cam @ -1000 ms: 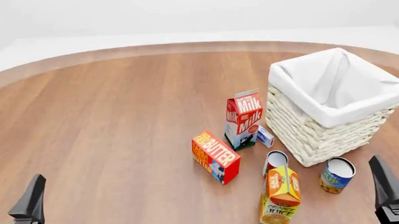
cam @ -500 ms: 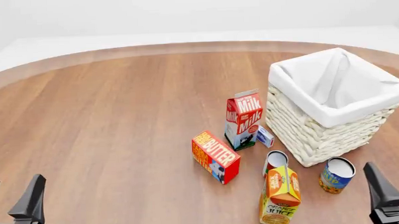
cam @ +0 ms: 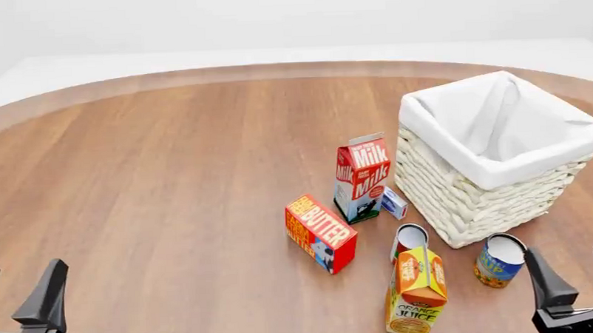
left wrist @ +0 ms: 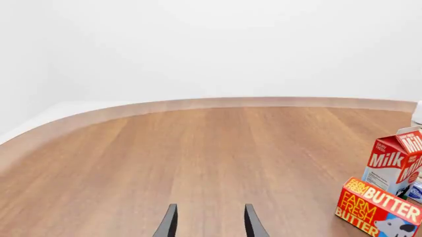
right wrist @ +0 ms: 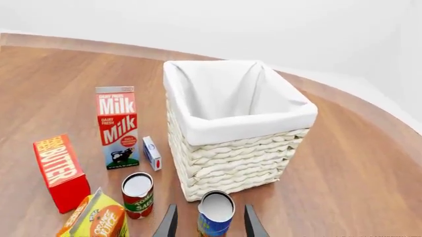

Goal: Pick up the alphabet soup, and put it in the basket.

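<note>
Front view: both grippers sit at the near edge, cut off by the frame, so only their dark fingers show. The left gripper (cam: 21,298) is spread wide with nothing between its fingers, far from everything. The right gripper (cam: 569,275) is parted too, empty, just beside the soup can (cam: 500,260), which stands upright on the table (cam: 159,186) near the basket's (cam: 475,197) front corner, outside it. In the right wrist view the can is in view almost whole, its base just at the bottom edge, and its pale top sits between the two finger tips, with no clear sign of contact. The orange juice carton (cam: 416,292) stands close on the can's left, its base clipped by the frame edge, and it partly covers the red-labelled can (cam: 410,241) behind it. A small blue-and-white box (cam: 394,202) is wedged between the milk carton (cam: 361,177) and the basket; its print is too small to read. The butter box (cam: 321,233) lies further left.
</note>
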Action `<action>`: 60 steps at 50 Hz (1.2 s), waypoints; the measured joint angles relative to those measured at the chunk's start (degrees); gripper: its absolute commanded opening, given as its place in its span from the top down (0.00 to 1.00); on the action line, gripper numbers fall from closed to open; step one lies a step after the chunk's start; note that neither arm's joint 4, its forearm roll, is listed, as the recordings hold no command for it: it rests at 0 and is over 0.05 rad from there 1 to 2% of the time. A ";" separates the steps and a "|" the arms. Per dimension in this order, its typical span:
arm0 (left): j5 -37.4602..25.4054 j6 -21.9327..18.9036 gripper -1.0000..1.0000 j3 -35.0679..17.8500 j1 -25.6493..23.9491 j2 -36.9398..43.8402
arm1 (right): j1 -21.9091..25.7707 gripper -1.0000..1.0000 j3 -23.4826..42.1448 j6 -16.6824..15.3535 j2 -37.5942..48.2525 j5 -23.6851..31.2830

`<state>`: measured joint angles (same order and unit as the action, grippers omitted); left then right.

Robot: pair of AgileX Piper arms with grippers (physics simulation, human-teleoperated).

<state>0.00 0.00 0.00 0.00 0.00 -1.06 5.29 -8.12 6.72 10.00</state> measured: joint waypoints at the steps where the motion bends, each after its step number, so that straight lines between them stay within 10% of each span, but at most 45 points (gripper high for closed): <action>1: 0.00 0.00 0.00 0.00 0.00 0.00 | 0.01 0.00 -0.18 -0.04 0.31 -0.25; 60: 0.00 0.00 0.00 0.00 0.00 0.00 | -3.10 0.00 -5.23 -1.05 27.34 -22.38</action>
<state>0.00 0.00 0.00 0.00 0.00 -4.15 0.05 -9.17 34.06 -12.39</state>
